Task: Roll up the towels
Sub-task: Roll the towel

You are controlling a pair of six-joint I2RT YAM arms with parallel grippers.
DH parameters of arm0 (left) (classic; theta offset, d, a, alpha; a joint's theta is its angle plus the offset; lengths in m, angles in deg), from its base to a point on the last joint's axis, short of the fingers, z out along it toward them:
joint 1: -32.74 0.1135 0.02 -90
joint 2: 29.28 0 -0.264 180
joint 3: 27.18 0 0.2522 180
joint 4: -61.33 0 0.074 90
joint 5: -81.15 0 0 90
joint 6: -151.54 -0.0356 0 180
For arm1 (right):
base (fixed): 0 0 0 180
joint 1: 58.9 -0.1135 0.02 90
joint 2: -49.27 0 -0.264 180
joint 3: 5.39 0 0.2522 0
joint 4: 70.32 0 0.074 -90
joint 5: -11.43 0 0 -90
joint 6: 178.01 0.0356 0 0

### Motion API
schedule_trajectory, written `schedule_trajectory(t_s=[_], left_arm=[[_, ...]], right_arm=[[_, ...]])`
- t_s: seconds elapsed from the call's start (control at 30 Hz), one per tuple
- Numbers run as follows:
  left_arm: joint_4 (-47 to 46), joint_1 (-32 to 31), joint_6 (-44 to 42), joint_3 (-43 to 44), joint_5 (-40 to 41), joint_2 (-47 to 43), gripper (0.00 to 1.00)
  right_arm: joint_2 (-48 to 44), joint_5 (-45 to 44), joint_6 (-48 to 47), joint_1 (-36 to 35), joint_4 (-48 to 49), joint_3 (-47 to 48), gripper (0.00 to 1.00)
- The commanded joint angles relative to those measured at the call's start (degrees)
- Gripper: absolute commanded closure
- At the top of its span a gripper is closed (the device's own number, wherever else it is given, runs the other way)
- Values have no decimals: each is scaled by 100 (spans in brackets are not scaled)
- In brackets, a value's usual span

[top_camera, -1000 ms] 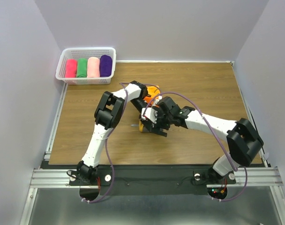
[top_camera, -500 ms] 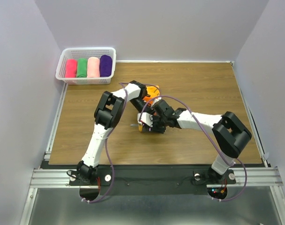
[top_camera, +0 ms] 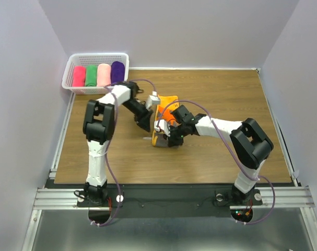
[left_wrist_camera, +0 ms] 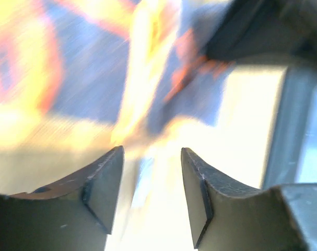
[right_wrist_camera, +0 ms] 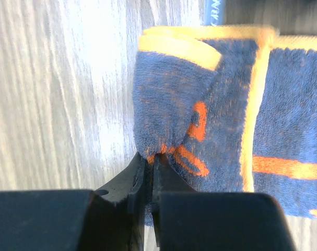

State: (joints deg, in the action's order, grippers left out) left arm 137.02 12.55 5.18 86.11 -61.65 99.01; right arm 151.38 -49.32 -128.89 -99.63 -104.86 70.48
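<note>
Four rolls (top_camera: 97,75) in basket (top_camera: 98,55); right fingers (right_wrist_camera: 139,180) pinch one orange towel (top_camera: 169,101); left fingers (left_wrist_camera: 103,183) spread.

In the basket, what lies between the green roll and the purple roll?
The pale pink roll lies there, packed side by side with them in the white basket. The top external view shows it.

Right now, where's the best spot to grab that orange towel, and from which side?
The orange towel lies flat except its near end, bunched into a raised fold: pinch that, coming in low from its right side. The right hand is shut on it there.
</note>
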Motion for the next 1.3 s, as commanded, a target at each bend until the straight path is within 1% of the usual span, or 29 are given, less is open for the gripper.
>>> schedule_trajectory(t_s=[0.0,0.03,0.07,0.1,0.13,0.17,0.2,0.23,0.27,0.3,0.33,0.37,0.4,0.43,0.5,0.53,0.57,0.6,0.63,0.67,0.7,0.73,0.8,0.83,0.93,1.07,1.13,1.17,1.27], left_arm=[[-198,848,-262,-91,375,-918,39],[-303,1041,-236,-178,349,-1285,39],[-444,1347,-140,-492,305,-1524,37],[-906,1525,-34,-722,279,-1796,34],[-1215,1666,63,-1011,279,-2434,34],[-1558,1867,159,-1327,313,-2806,32],[-2205,1913,282,-2009,470,-3192,30],[-2534,1922,335,-2381,602,-3979,28],[-2859,1913,371,-2751,743,-4396,22],[-3349,1904,336,-3468,857,-4783,17],[-3598,1852,319,-3814,946,-5535,13],[-3844,1738,301,-4436,1077,-5891,8],[-4168,1363,223,-4720,1426,-6216,7],[-4311,1142,65,-4975,1621,-6759,6],[-4645,589,-50,-5711,2095,-7193,5],[-4960,73,-68,-6143,2359,-7491,5],[-5163,-211,-86,-6147,2362,-7590,4],[-5382,-466,-173,-6460,2509,-7634,1],[-5532,-1026,-243,-6585,2650,-7626,1],[-5699,-1284,-270,-6699,2826,-7574,1],[-5918,-1521,-392,-6822,3106,-7495,1],[-6069,-2019,-411,-6893,3265,-7311,1],[-6421,-2409,-420,-6894,3521,-7073,1],[-6517,-2751,-411,-6877,3609,-6785,1],[-6843,-3166,-350,-6745,3960,-6248,1],[-7125,-3483,-384,-6630,4084,-5878,1],[-7151,-3606,-402,-6543,4137,-5597,4],[-7134,-3624,-411,-6464,4146,-5491,8],[-7212,-3650,-341,-6384,4277,-5079,14]], right_arm=[[283,896,211,232,-936,407,99],[318,993,291,276,-989,468,99],[388,1107,378,311,-1042,582,99],[433,1396,536,398,-1191,635,99],[485,1538,616,434,-1262,688,99],[608,1678,704,469,-1332,741,99],[678,1802,800,522,-1524,846,99],[749,1977,862,522,-1604,917,99],[819,2066,941,548,-1666,961,99],[985,2293,1055,583,-1823,1066,98],[1048,2452,1117,619,-1894,1119,98],[1118,2601,1187,662,-1947,1154,98],[1232,2846,1284,715,-2052,1242,96],[1302,2953,1276,750,-2149,1286,95],[1443,3129,1232,812,-2351,1400,93],[1583,3235,1188,856,-2517,1505,92],[1663,3305,1188,891,-2597,1576,92],[1751,3349,970,935,-2912,1655,91],[1917,3463,899,953,-3054,1743,91],[2014,3508,854,979,-3168,1874,91],[2085,3578,810,1014,-3352,1936,89],[2233,3613,810,1023,-3415,2024,89],[2366,3718,810,1085,-3591,2121,87],[2445,3823,758,1102,-3670,2165,87],[2674,3903,740,1146,-3855,2349,86],[2911,3930,740,1173,-4057,2552,84],[3052,4008,591,1190,-4285,2683,83],[3104,4035,486,1190,-4408,2753,83],[3272,4106,222,1199,-4786,2929,82]])
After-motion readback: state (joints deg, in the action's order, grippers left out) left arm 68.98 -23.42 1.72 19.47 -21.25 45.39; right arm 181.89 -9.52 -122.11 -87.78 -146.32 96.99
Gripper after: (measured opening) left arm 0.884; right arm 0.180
